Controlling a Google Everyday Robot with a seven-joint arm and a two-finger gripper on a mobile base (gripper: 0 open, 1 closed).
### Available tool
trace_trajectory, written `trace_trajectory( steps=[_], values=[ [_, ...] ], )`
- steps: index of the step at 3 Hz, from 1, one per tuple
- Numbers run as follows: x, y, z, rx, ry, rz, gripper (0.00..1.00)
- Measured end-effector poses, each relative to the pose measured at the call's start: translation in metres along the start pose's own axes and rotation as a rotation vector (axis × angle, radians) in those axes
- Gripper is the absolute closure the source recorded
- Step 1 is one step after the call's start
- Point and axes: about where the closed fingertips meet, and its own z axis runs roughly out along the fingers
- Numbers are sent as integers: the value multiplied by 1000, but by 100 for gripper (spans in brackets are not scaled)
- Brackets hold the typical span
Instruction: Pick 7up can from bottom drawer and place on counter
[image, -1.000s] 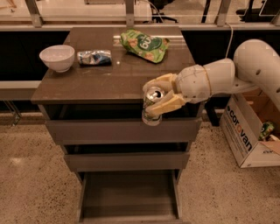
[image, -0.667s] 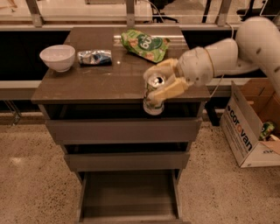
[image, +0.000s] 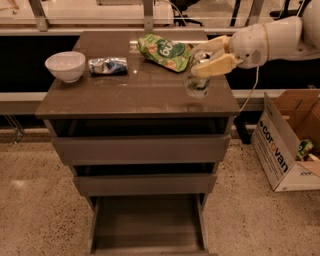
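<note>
The 7up can (image: 198, 84) is upright in my gripper (image: 198, 62), over the right part of the counter (image: 135, 92). Its base is at or just above the counter surface; I cannot tell if it touches. The gripper's cream fingers (image: 216, 65) are shut on the top of the can, and the white arm reaches in from the upper right. The bottom drawer (image: 147, 222) is pulled out, and its dark floor is empty. The two drawers above it are slightly open.
A white bowl (image: 65, 65) and a blue-silver can lie on the counter's left. A green snack bag (image: 165, 50) lies at the back, just left of the gripper. A cardboard box (image: 287, 145) stands on the floor at the right.
The gripper has carried the can from the counter's front right edge up and back, and it is now over the counter top beside the green bag.
</note>
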Motion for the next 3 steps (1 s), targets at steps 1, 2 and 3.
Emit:
trace_trajectory(
  steps=[1, 2, 3],
  values=[
    [12, -34, -20, 134, -10, 81, 100],
    [30, -54, -19, 183, 7, 158, 84],
    [33, -57, -16, 184, 10, 173, 59]
  ],
)
